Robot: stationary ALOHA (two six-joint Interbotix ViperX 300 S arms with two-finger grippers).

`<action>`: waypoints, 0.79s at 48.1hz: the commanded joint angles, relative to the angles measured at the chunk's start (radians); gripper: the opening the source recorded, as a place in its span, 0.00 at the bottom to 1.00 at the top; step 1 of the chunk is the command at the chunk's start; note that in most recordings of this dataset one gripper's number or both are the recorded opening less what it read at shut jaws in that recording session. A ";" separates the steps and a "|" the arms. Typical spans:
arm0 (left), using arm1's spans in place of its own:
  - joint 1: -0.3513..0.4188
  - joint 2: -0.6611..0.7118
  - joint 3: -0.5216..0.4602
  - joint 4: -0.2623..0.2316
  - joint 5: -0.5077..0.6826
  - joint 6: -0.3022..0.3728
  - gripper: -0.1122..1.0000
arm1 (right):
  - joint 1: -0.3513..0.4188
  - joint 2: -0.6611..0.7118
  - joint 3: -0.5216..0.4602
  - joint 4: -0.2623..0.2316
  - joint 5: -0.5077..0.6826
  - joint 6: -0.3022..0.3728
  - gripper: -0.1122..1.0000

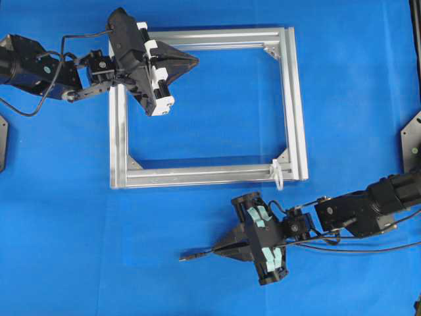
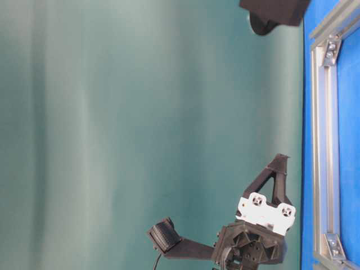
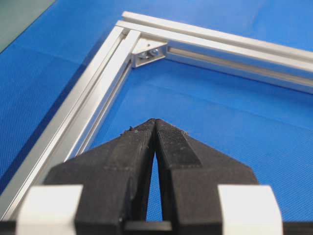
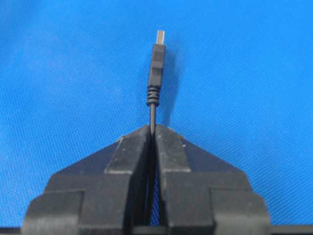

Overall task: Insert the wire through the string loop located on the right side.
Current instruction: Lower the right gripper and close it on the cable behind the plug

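The right pincer is pinching the wire between fully closed tips, the plug sticking out straight ahead of it over the blue tabletop. The string loop is sitting on the silver frame, on the near right corner, behind and off to one side of this pincer and well apart from the plug. The left pincer is hovering with its tips pressed together, holding nothing, inside the frame's far left corner.

The black wire (plug tip forward) lies well apart from the whitish string loop.
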 commanded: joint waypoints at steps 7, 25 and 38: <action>0.002 -0.029 -0.008 0.003 -0.003 -0.002 0.10 | 0.005 -0.018 -0.017 -0.003 -0.008 -0.002 0.07; 0.002 -0.029 -0.009 0.003 0.000 -0.002 0.10 | 0.005 -0.104 -0.017 -0.003 0.052 0.000 0.07; 0.002 -0.029 -0.009 0.003 -0.002 -0.005 0.10 | 0.005 -0.229 -0.020 -0.005 0.181 -0.011 0.07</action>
